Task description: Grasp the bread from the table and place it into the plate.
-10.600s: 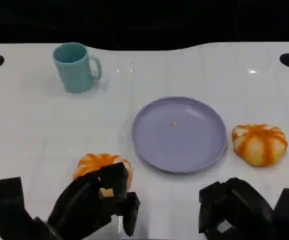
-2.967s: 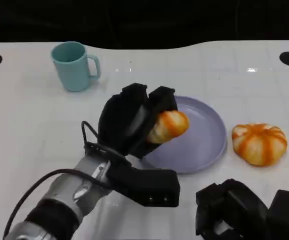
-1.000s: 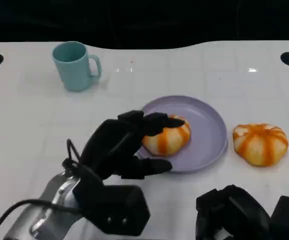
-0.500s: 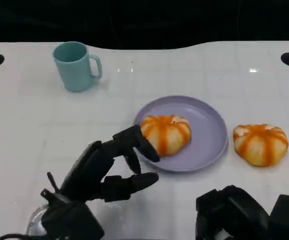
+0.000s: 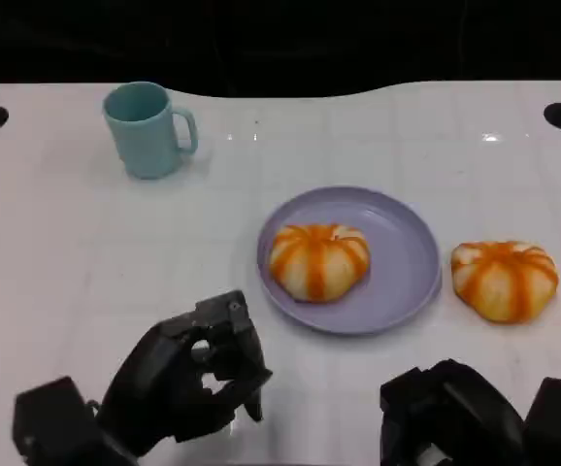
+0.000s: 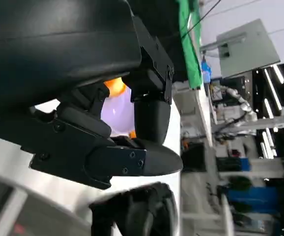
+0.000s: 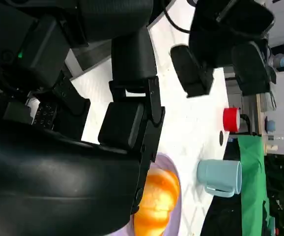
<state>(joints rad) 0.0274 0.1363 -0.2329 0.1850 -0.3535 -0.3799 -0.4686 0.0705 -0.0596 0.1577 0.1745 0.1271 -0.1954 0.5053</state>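
On the white table, the round lilac plate sits near the centre. An orange-striped round bread bun lies in the plate, toward its left side. A second orange-striped bun lies on the table just right of the plate, apparently not touching it. The teal handled mug stands well behind and left. The left hand sits before the plate's left edge, the right hand at the near right.

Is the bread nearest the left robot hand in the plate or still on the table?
In the plate: the bread rests on the purple plate.
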